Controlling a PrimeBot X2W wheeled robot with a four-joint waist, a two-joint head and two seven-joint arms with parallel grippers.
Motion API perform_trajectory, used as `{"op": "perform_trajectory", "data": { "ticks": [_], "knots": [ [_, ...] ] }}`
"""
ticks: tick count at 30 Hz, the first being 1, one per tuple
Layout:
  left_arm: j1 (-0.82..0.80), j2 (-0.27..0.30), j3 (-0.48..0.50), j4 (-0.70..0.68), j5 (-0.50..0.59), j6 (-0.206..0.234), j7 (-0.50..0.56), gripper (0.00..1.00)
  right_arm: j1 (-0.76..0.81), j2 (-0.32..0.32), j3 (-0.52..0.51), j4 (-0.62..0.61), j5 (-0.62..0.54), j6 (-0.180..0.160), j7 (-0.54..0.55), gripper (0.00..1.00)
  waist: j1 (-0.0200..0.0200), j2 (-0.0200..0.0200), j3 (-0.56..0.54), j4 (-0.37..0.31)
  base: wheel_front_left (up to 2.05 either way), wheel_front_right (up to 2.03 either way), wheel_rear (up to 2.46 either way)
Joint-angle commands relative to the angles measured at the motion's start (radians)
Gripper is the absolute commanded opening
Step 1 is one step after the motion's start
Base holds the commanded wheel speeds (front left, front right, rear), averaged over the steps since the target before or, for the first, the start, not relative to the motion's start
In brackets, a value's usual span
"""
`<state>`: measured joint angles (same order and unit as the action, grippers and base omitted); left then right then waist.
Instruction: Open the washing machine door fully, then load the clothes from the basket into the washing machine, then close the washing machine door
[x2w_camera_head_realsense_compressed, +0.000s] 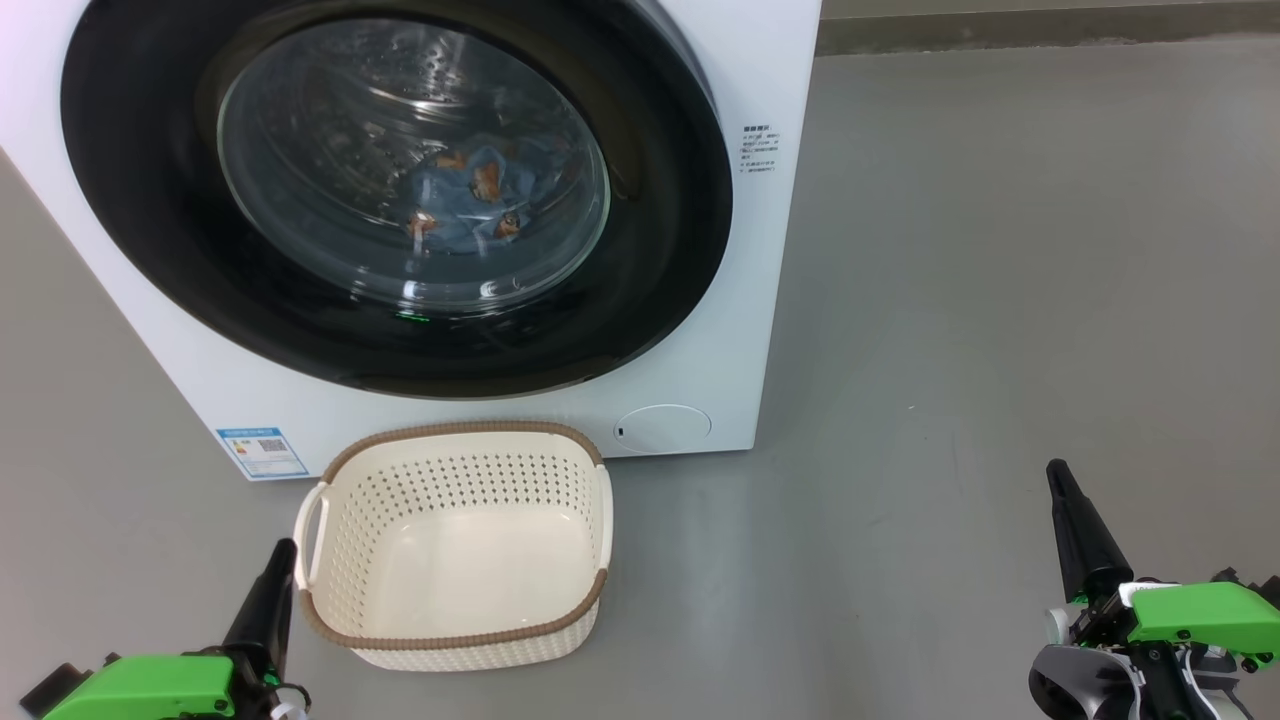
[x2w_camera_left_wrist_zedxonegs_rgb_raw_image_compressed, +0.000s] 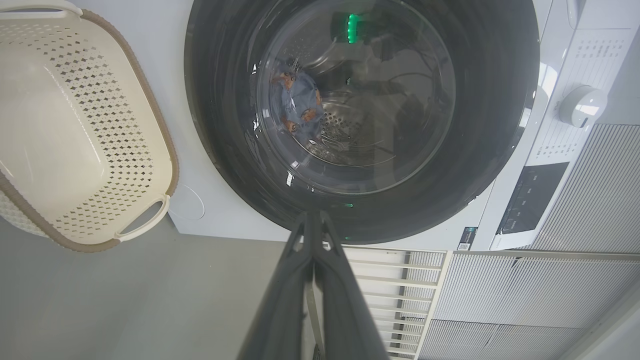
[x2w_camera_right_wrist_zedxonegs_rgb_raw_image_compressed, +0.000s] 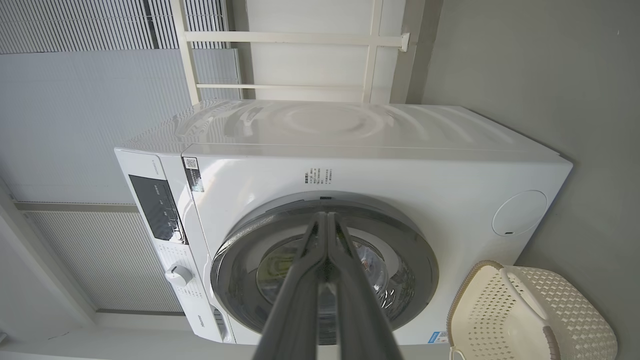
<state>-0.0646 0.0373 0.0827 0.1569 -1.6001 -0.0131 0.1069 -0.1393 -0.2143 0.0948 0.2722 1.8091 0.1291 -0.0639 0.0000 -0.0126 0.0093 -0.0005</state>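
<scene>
Right now, in the head view, you see the washing machine standing on the grey floor. The washing machine door lies flat against its white front, a glossy black rim around a clear glass bowl. Through that glass you can make out the clothes, blue fabric with orange prints, lying low in the steel drum. The basket sits on the floor just in front of the machine, below the door, its cream bottom bare. A small blue label sticker marks one lower corner of the machine and a round cap the other. Your left end effector shows at the lower left, just beside the basket's near corner, fingers pressed together on nothing. Your right end effector shows at the lower right, well apart from the basket, also closed and holding nothing. In the left wrist view, the two dark fingers meet in one tip that points at the door's black rim. The clothes lie behind the glass left of centre and a green light glints in it. The basket shows at the upper left, with a white dial and a dark display at the right. In the right wrist view, you see that arm's fingers joined in a point before the door. The whole machine appears turned sideways, and the basket is in the lower right corner.
</scene>
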Motion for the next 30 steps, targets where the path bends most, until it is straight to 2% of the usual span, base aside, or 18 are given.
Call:
{"op": "perform_trajectory", "data": {
  "ticks": [1,30],
  "knots": [
    [-0.042,0.013,0.034,-0.030,-0.007,0.001,0.005,0.00,0.002,-0.018,0.027,-0.033,0.010,0.002,-0.009,0.00,0.0000,0.0000,0.000,0.000,0.00,0.00,0.00],
    [-0.041,0.013,0.034,-0.032,-0.007,0.001,0.005,0.00,0.000,-0.085,0.111,-0.060,0.084,0.002,-0.079,0.00,0.0000,0.0000,0.001,0.000,0.00,0.00,0.00]
  ]
}}
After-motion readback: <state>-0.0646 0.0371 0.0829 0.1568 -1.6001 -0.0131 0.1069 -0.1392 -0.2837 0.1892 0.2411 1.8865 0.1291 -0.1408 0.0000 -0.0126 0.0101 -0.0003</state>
